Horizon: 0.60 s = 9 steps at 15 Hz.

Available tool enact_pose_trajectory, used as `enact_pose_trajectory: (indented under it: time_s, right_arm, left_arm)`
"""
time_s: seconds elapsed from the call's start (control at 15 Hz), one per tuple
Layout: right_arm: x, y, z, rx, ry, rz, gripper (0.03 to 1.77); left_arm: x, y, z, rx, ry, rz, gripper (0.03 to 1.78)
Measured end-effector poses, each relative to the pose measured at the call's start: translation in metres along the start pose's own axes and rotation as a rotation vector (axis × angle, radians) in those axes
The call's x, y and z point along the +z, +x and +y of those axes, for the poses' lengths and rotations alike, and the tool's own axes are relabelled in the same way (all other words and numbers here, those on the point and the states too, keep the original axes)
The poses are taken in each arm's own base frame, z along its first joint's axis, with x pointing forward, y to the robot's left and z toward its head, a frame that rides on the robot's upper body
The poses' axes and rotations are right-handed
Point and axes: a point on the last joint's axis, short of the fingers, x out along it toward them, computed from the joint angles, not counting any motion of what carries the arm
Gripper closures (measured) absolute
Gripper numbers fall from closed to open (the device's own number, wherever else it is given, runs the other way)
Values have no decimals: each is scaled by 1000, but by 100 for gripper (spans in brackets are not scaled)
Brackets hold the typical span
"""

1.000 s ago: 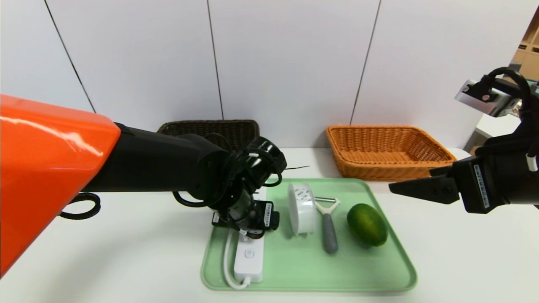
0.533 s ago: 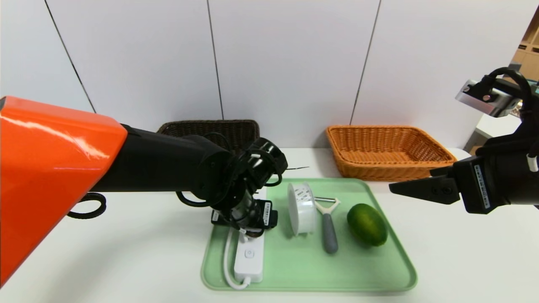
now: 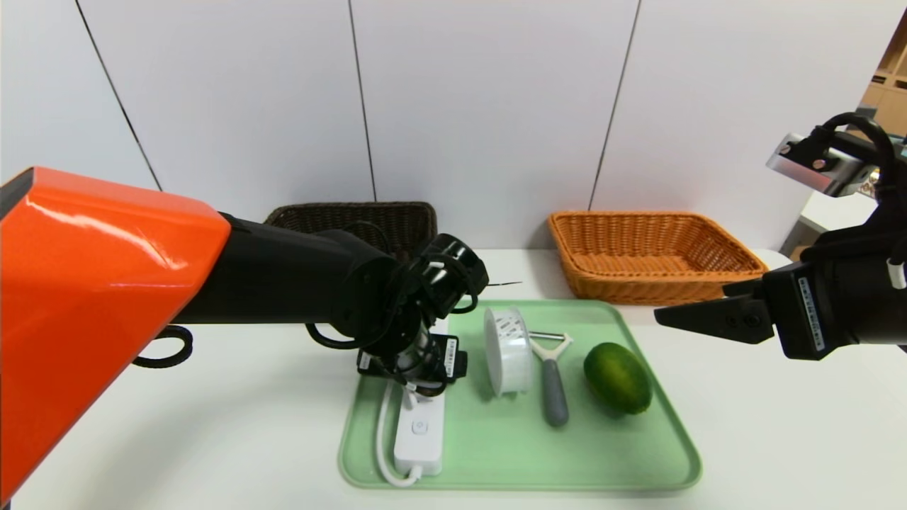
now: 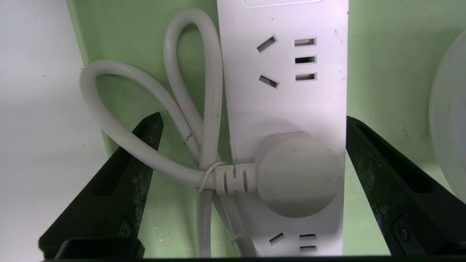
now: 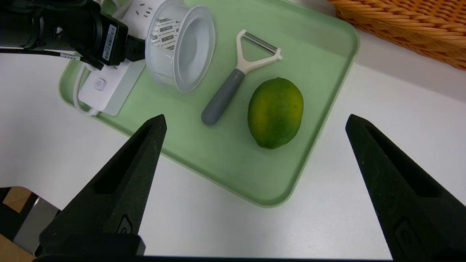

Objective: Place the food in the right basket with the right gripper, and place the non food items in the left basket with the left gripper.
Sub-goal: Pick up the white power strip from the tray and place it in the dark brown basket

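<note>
Legible markings, for your record:

- Power strip [image 3: 419, 425]: you can make out a power symbol on its round button; no wording.
- Clear tape roll [image 5: 180, 45]: its white core carries a repeated printed word, too small for you to read.
- Left claw [image 3: 414, 372] and right claw [image 3: 680, 317]: white stickers with fine print, unreadable.

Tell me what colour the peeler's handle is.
Grey, on the peeler; clearest in the right wrist view.
</note>
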Motion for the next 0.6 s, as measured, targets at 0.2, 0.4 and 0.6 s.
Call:
enact_pose_trajectory:
  time_s: [0.2,0.4,0.6]
  right_arm:
    - [0,0,0,0,0,0,10]
    - [0,-1,0,0,0,-4,10]
    - [0,-2,0,0,0,-6,10]
  left_arm:
    - [-1,-1,-1,-2,3,0,12]
    - [-1,-1,-2,-3,5,2,35]
    - [-2,-2,-3,-5,-5,3,72]
